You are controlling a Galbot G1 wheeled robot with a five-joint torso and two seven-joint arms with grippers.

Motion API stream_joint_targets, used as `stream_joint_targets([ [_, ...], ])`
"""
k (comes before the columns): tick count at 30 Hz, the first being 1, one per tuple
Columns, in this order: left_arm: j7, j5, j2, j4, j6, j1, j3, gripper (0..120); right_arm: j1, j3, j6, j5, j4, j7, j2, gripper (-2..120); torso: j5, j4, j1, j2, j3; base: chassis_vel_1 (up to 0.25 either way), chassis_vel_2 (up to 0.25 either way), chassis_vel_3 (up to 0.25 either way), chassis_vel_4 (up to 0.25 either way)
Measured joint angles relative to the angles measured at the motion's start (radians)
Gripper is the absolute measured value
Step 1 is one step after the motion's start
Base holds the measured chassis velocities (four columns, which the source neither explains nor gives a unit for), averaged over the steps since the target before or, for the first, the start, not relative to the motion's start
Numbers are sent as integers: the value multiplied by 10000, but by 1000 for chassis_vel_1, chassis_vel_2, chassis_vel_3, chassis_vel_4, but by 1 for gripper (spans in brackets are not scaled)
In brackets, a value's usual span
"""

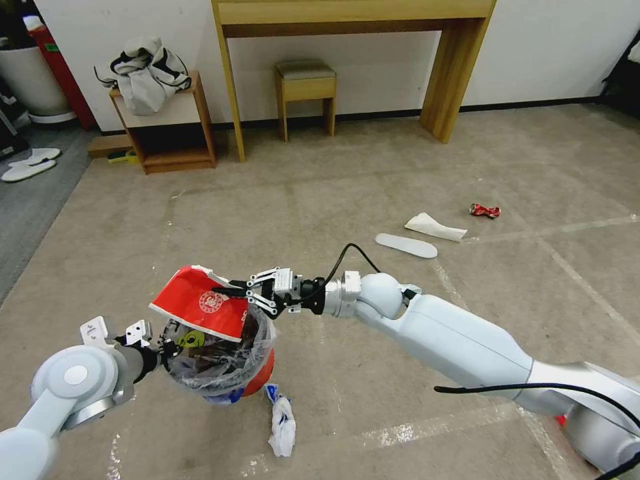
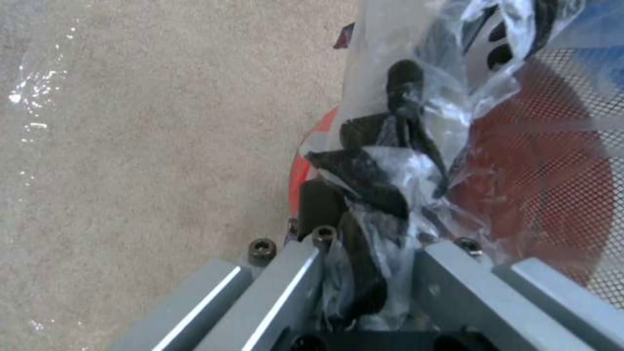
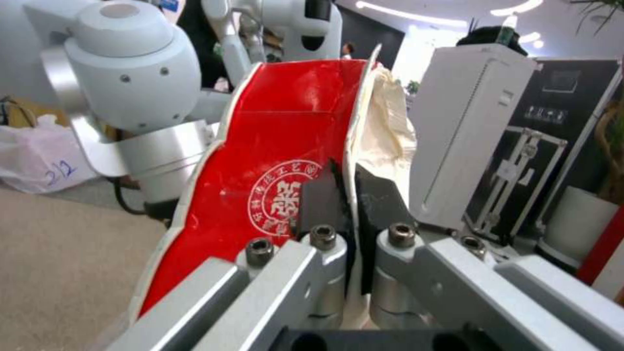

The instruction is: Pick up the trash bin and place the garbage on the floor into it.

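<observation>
The floor (image 1: 413,167), beige carpet with pale tape lines, spreads around the trash bin (image 1: 257,373), which serves as the reference here. The bin, a small red pail lined with a clear bag, hangs just above the carpet. The left gripper (image 1: 152,341) holds it at its rim, fingers (image 2: 364,170) clenched on the bag and the rim.

Right above the bin's mouth is the red-and-white carton (image 1: 200,303), tilted, gripped at its edge by the right gripper (image 1: 259,293), whose fingers (image 3: 319,204) are pinched shut on the carton wall.

By my reading the bin pickup is done and dark litter already lies inside. The carton is not yet dropped. Still on the carpet are a flat white slipper (image 1: 405,245), a white tissue (image 1: 435,227) and a crushed red can (image 1: 485,211), all well beyond the bin, and a white-blue wrapper (image 1: 282,420) just beside it.

The left wrist view shows the bag plastic bunched between the fingers; the right wrist view shows the carton's round white emblem and cream inner face.
</observation>
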State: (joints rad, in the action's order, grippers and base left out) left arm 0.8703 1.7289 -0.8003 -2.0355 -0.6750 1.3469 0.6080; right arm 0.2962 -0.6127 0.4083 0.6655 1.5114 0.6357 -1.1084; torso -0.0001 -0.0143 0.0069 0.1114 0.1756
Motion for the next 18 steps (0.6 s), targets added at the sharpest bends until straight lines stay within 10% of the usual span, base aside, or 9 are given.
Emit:
stream_joint_targets([
  [18,-3,22,-32,-146,5,11,20,0,21,-166,97,-184,-622,-24,-574,0,0,1,0,0,0,0,0,0,0],
])
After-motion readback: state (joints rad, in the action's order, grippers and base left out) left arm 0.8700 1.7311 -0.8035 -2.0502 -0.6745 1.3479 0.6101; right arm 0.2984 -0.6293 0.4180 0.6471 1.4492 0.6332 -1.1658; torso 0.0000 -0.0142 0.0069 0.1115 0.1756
